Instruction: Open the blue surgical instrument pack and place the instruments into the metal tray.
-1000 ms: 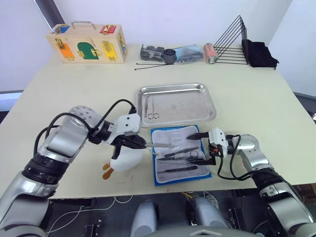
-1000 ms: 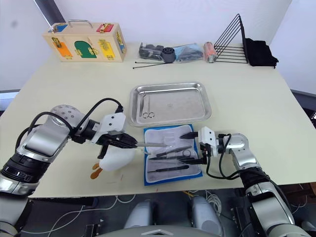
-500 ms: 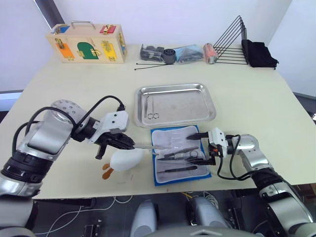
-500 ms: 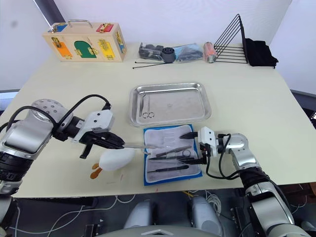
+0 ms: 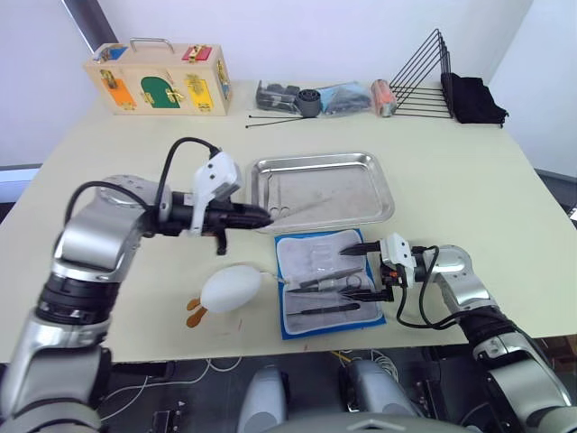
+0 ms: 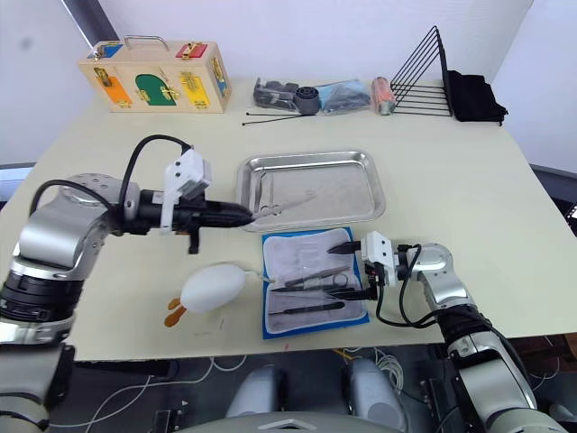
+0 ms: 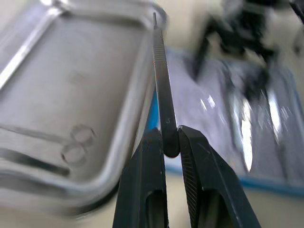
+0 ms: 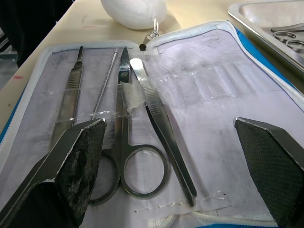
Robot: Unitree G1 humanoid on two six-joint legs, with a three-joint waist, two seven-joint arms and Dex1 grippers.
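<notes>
Left gripper (image 5: 267, 215) is pinching a slim instrument (image 7: 161, 80) over the metal tray (image 5: 383, 189)'s near-left corner; probably needs lowering and letting go.

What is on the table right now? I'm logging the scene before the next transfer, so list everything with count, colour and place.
Metal tray: one, shiny steel, table centre.
Scissors: one pair, silver, in the tray's left part.
Blue surgical instrument pack: one, open, pale lining up, in front of the tray.
Instruments in the pack: about four, silver.
Slim instrument: one, silver, held over the tray's left edge.
White duck toy: one, left of the pack.
Wooden latch box: one, far left.
Black wire rack: one, far right.
Black cloth: one, beside the rack.
Thin black rods: two, far centre.
Left gripper: shut on the slim instrument.
Right gripper: open, over the pack.
</notes>
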